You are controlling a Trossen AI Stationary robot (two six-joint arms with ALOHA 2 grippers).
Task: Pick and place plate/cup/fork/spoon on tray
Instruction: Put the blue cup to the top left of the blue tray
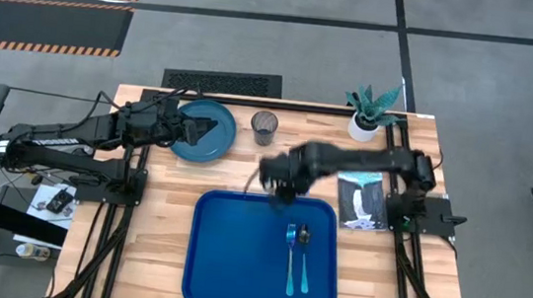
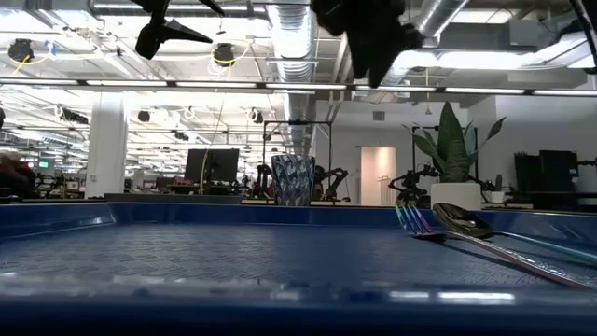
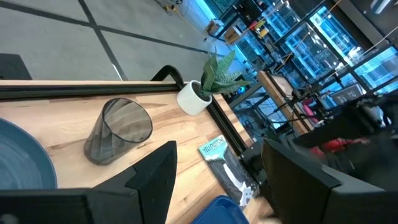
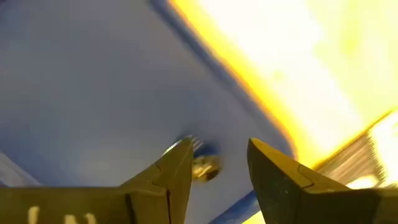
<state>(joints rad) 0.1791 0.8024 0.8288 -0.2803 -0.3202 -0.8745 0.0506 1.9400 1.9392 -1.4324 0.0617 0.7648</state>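
The blue tray (image 1: 235, 255) lies at the table's near middle. On its right part the fork (image 1: 290, 256) and the spoon (image 1: 303, 255) lie side by side, heads toward the far edge; they also show in the low view, fork (image 2: 410, 222) and spoon (image 2: 457, 218). The teal plate (image 1: 207, 131) and the glass cup (image 1: 264, 126) stand on the table beyond the tray. My left gripper (image 1: 172, 125) is open over the plate's left edge (image 3: 18, 162). My right gripper (image 1: 278, 185) is open and empty above the tray's far edge, with the cutlery heads (image 4: 200, 163) below its fingers.
A white pot with a green plant (image 1: 369, 118) stands at the far right corner. A printed packet (image 1: 362, 201) lies to the right of the tray. Bare wood shows to the left of the tray (image 1: 154, 227).
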